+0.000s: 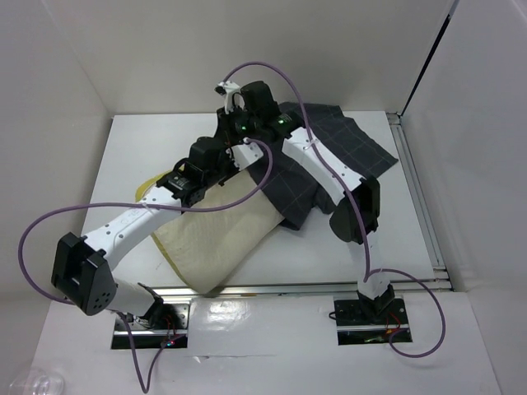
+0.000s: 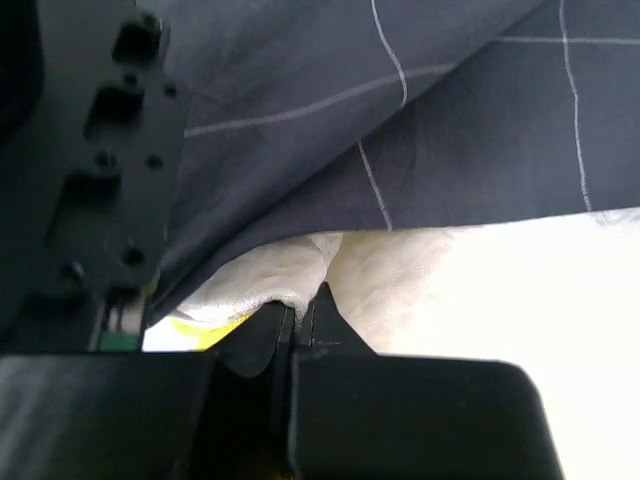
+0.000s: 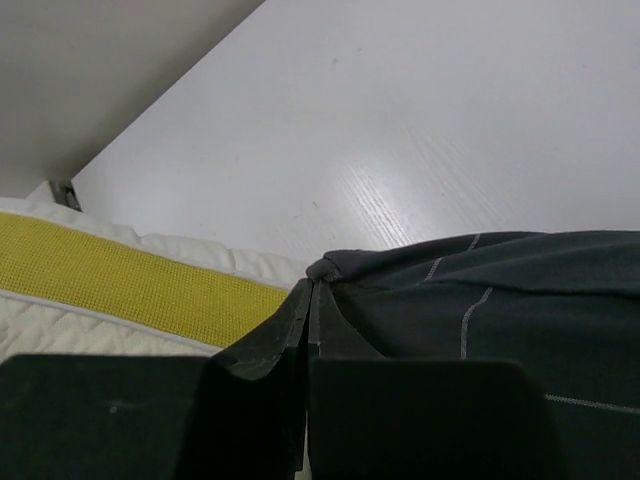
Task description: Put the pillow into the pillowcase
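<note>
the pillow (image 1: 218,239) lies slantwise on the white worktop (image 1: 140,148), in the top view filling the area from the centre out toward 7 o'clock, with its near corner close to the front edge. the pillowcase (image 1: 346,152) is spread from the centre toward 1 o'clock, rumpled, and its near edge overlaps the pillow's far end where the two arms meet.

in the left wrist view, the left claw (image 2: 303,305) has its fingers pressed together with no gap. a puckered fold of the pillow's cream cloth is caught at their tips. the charcoal cloth with its thin light grid hangs over the claw as a canopy and fills the picture from 10 o'clock round to 3 o'clock. a little yellow shows at 8 o'clock of the tips. a dark machine part, too close to identify, stands at 9 o'clock.

in the right wrist view, the right claw (image 3: 312,295) is also closed tight, and it pinches a bunched edge of the pillowcase, which trails away toward 4 o'clock. the pillow's yellow mesh band (image 3: 120,280) runs in from 9 o'clock to just beside the tips, with quilted cream cloth on each side of it. bare worktop stretches away toward 12 o'clock.
</note>
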Motion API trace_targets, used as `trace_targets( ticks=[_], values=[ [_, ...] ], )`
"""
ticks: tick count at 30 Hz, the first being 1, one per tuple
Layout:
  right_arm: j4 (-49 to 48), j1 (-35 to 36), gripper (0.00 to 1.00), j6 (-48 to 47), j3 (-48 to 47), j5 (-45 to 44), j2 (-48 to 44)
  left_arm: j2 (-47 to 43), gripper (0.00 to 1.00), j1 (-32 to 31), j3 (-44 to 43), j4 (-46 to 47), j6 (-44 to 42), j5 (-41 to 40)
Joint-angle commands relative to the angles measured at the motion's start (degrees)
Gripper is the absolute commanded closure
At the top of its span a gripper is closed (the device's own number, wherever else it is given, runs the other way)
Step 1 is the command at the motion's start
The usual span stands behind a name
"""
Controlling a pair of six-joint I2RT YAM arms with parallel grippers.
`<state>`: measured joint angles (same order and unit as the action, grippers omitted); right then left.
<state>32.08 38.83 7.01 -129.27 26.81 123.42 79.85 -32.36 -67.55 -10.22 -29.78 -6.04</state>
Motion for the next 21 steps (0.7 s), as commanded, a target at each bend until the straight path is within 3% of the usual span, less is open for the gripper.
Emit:
trace_targets(
  ticks=[1,3,6,9,13,17,18,19,20,21],
  values=[
    [-0.78,-0.06,1.00,-1.20,1.83,0.18,-2.84,1.26,1.00,0.89,0.92,14.52,-1.33,2.88],
    [-0.79,-1.64,0.86,-1.73,1.31,-2.98,-2.04,2.49,1.00,2.12,1.63,14.52,-0.11,2.88],
    [-1.48,-3.05,0.53,-1.73,0.51,-8.34,-0.64,5.57,1.00,4.40,2.69,16.80,-0.10,2.35],
    [-2.71,-6.03,0.37,-2.87,0.51,-12.11,-0.63,9.17,1.00,6.78,2.69,18.13,0.42,1.82],
    [-3.86,-9.28,0.33,-3.40,1.82,-13.45,-1.94,14.44,1.00,9.68,1.20,19.45,0.95,1.30],
    [-3.78,-11.06,0.33,-3.92,4.20,-12.14,-3.18,22.25,1.00,13.46,-7.12,15.69,2.18,1.38],
    [-3.08,-11.58,0.33,-3.93,4.20,-12.13,-3.79,26.80,0.89,14.59,-12.64,11.58,4.18,0.52],
    [-3.07,-11.58,0.33,-3.93,5.16,-12.13,-3.80,29.11,0.89,14.61,-12.69,8.93,5.42,-0.02],
    [-3.07,-12.19,0.33,-3.93,6.48,-11.35,-4.32,31.22,0.70,16.17,-19.22,5.51,6.65,-0.02],
    [-3.07,-12.20,0.33,-3.93,7.45,-10.82,-5.19,33.07,0.61,17.06,-22.24,2.51,7.97,1.63]
  ],
)
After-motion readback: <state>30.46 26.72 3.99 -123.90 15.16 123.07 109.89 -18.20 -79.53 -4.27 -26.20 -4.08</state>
